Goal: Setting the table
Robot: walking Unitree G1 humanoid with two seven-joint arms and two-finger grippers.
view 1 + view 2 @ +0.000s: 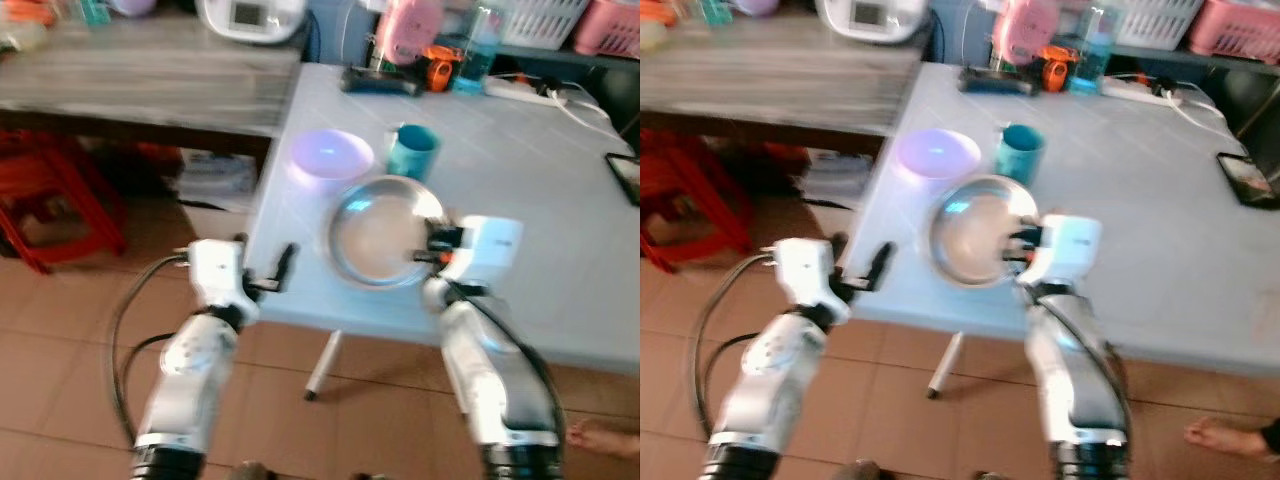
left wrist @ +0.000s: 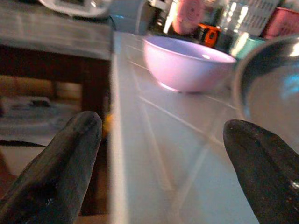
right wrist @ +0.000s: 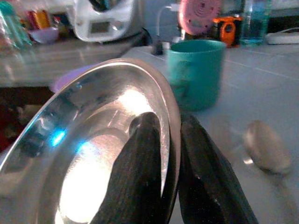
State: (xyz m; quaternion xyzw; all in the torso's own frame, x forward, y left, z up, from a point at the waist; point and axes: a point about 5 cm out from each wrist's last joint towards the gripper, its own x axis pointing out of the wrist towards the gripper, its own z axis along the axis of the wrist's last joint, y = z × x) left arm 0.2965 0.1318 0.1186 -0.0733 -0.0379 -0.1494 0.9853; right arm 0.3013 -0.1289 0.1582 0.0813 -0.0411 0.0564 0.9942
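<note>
A round steel plate [image 1: 385, 235] is held up in the air over the front part of the pale tiled table [image 1: 560, 270]. My right gripper [image 3: 173, 135] is shut on the plate's near right rim, one finger inside and one outside, and the plate looks tilted up. Behind it stand a lilac bowl [image 1: 330, 155] and a teal cup [image 1: 412, 150]. A metal spoon [image 3: 266, 147] lies on the table beside the plate. My left gripper [image 1: 285, 268] hovers open at the table's front left edge, level with the top, holding nothing; the lilac bowl [image 2: 187, 63] is ahead of it.
A grey wooden table [image 1: 140, 70] with a white appliance [image 1: 250, 15] stands to the left, with a red stool [image 1: 50, 200] under it. A power strip [image 1: 520, 90], bottles and baskets line the far edge. A phone [image 1: 1245, 180] lies at right. A person's foot [image 1: 1230, 435] is on the floor.
</note>
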